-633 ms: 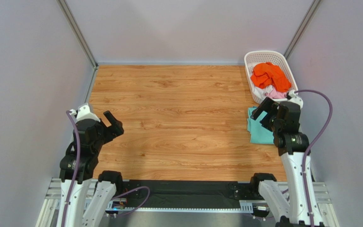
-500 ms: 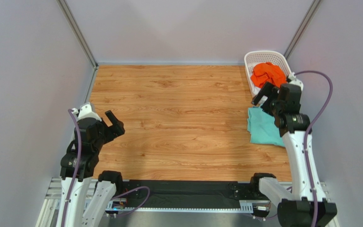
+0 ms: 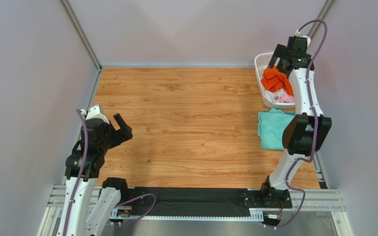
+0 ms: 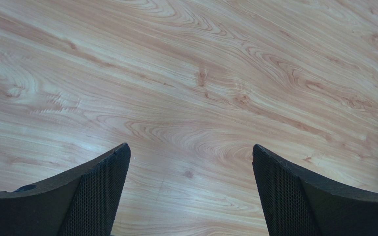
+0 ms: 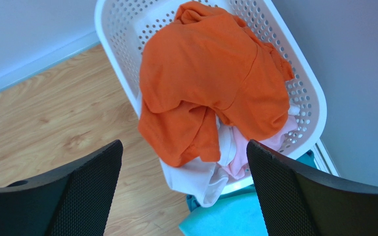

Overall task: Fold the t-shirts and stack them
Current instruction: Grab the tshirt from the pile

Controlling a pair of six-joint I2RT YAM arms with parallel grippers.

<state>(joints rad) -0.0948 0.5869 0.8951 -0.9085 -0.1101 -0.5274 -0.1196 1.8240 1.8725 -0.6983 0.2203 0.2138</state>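
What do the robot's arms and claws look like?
The left arm and right arm are white tubes with chunky black joints, each trailing a purple cable. The left claw and right claw are black, with two curved, mesh-textured fingers.

Orange tee [image 5: 210,83] crumpled atop white tee [image 5: 196,179] and pink tee [image 5: 238,162] in basket [image 5: 127,29]; teal tee [image 3: 273,129] flat just beside

Reaching far out to 1 o'clock: right arm; right gripper [image 3: 278,63] faces down, jaws wide apart. Folded low at 8 o'clock: left arm; left gripper [image 3: 121,127] jaws apart.
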